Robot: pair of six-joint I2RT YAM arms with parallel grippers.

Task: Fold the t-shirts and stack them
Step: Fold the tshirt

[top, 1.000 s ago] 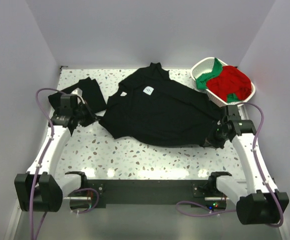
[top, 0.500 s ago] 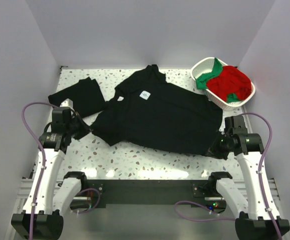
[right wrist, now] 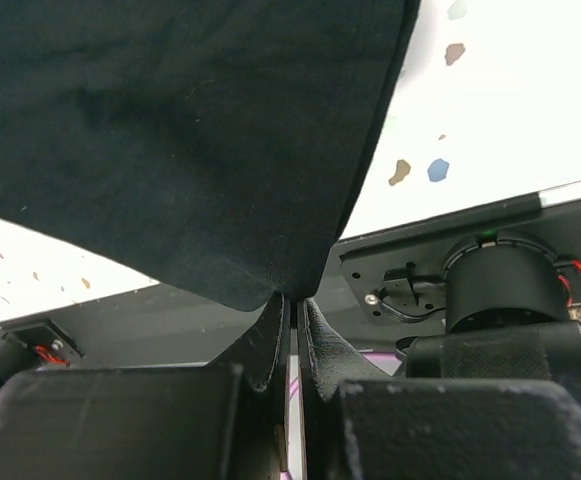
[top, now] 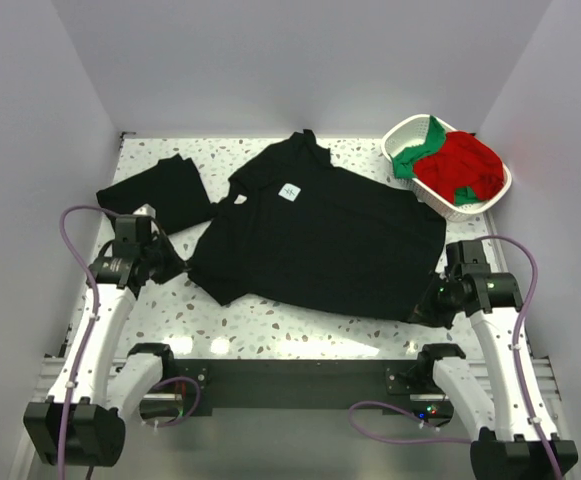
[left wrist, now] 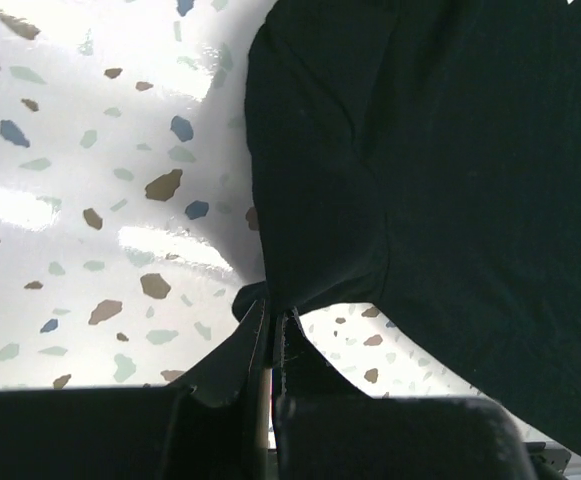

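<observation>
Left hand (top: 177, 266) and right hand (top: 423, 307) pinch black t-shirt (top: 320, 240) corners (basket (top: 388, 148) beside).

The desk (top: 270, 322) has a white top speckled with terrazzo chips, glossy enough to throw back bright patches of light near its near edge. A large black t-shirt (top: 320, 240) lies spread across the middle, collar toward the left, a small white neck label (top: 290, 192) showing. A folded black t-shirt (top: 160, 190) lies near the far left corner, just beside it. A white lattice basket (top: 400, 137) stands in the far right corner
</observation>
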